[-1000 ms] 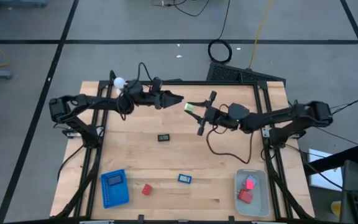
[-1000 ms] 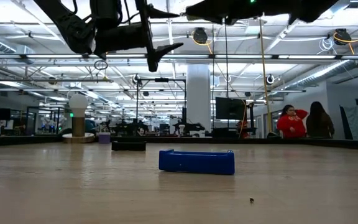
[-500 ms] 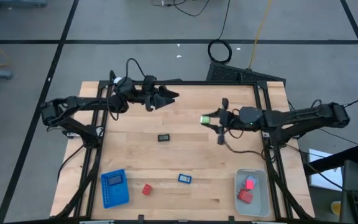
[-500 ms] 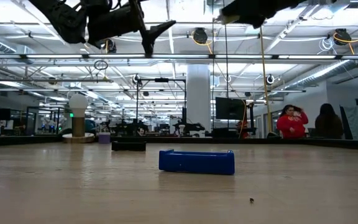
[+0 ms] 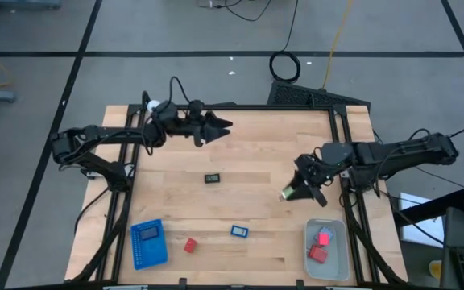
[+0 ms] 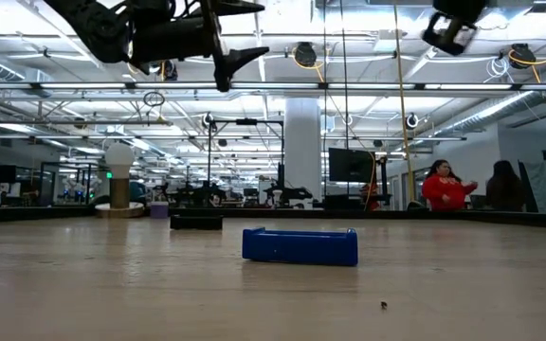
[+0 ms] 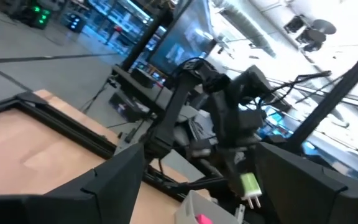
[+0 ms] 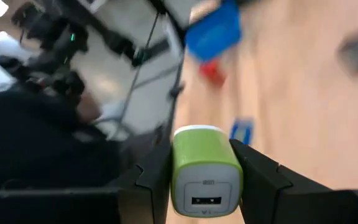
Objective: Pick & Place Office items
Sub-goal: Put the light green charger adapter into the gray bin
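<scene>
The green-and-white USB charger (image 8: 205, 168) sits clamped between the right gripper's (image 5: 294, 192) fingers, above the table (image 5: 256, 165) near its right edge, just up from the translucent bin (image 5: 326, 249) — which holds two red blocks (image 5: 321, 246). The blue ribbed tray (image 5: 147, 242) carries one small blue piece. Since half a second ago the right gripper has swung down toward the bin. The left gripper (image 5: 225, 125) hovers open and empty — hardly moved.
</scene>
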Motion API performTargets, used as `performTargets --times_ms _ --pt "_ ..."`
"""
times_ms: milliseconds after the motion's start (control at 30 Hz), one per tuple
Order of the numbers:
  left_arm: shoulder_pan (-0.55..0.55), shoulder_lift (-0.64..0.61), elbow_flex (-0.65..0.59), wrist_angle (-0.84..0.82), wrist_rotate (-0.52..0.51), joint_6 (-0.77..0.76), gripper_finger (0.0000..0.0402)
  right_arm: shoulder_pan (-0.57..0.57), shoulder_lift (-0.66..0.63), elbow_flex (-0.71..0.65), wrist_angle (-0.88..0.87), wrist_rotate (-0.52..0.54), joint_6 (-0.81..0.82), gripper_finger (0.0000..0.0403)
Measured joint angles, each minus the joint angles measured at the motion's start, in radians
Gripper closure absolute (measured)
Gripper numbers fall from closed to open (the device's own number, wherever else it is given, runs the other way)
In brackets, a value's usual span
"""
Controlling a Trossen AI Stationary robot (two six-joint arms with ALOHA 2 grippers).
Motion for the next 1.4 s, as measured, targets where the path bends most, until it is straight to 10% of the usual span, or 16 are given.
performTargets --times_ms 333,633,1400 --pt "-0.068 0.0 0.0 -0.018 -0.123 0.021 0.0093 0.177 0.028 0.0 -0.156 -0.077 0.311 0.0275" --pt "-0.123 0.0 0.0 -0.02 -0.192 0.061 0.0076 0.336 0.029 -0.012 -0.284 0.067 0.494 0.0275" --pt "-0.135 0.0 0.0 -0.022 -0.215 0.08 0.0075 0.446 0.033 -0.308 -0.09 0.076 0.677 0.0273"
